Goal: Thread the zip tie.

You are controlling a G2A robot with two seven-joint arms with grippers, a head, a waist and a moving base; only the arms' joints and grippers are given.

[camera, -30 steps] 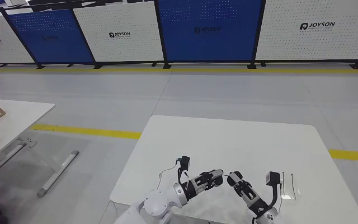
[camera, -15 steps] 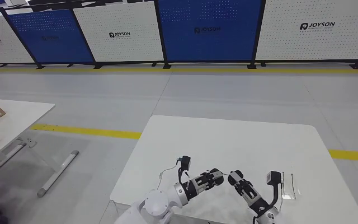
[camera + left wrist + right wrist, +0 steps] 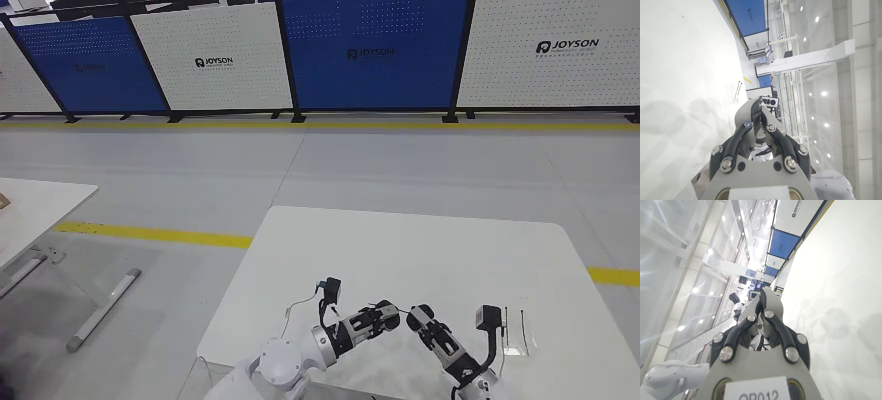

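We see left gripper (image 3: 759,106) closed, a thin black zip tie between its fingers | right gripper (image 3: 761,296) closed too, its tips facing the left's, near | two black zip ties (image 3: 738,90) flat on the table (image 3: 400,250) — ahead of the left gripper, well apart, behind the right.

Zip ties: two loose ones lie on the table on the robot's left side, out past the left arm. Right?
Not quite. The two loose zip ties do lie on the table, but on the robot's right side, out past the right arm. The top view shows it.
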